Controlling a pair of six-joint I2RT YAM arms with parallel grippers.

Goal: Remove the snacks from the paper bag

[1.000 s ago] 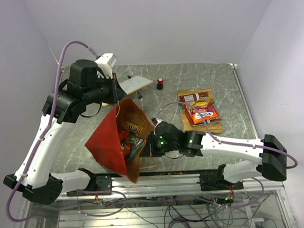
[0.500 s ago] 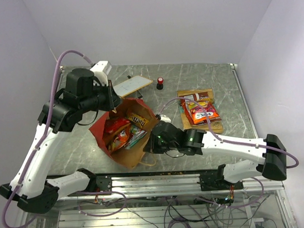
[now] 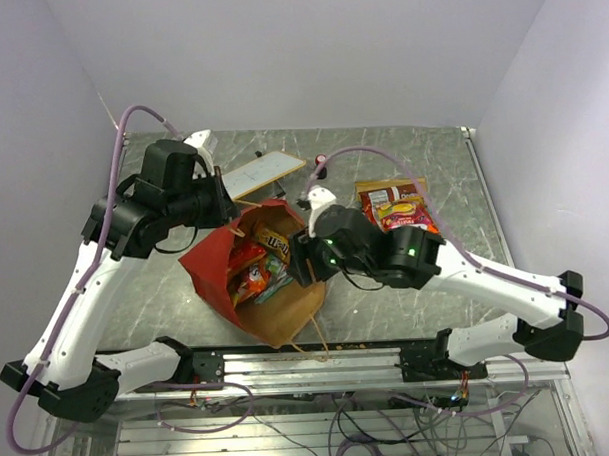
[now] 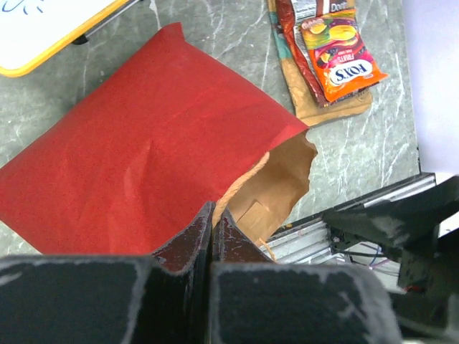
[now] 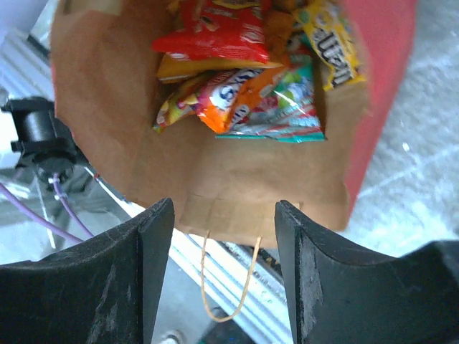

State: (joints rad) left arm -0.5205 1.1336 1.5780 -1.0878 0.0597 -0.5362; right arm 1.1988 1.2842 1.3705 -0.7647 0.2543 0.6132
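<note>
Paper bag (image 3: 208,269): creased matte red outside, brown kraft inside, tilted centre-left on grey marbled table (image 3: 442,163). Glossy crinkled snacks (image 3: 256,275) lay inside. Left gripper (image 3: 229,211) pinched bag's far handle. Right gripper (image 3: 297,262) gaped at mouth. Pale lilac walls.

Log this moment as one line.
left gripper: shut on paper bag handle | right gripper: open, above bag mouth | snacks: inside bag

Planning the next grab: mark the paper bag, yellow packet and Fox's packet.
paper bag (image 3: 211,266): top external view, red outside.
yellow packet (image 5: 336,43): right wrist view, printed face.
Fox's packet (image 4: 344,61): left wrist view, orange front.
</note>
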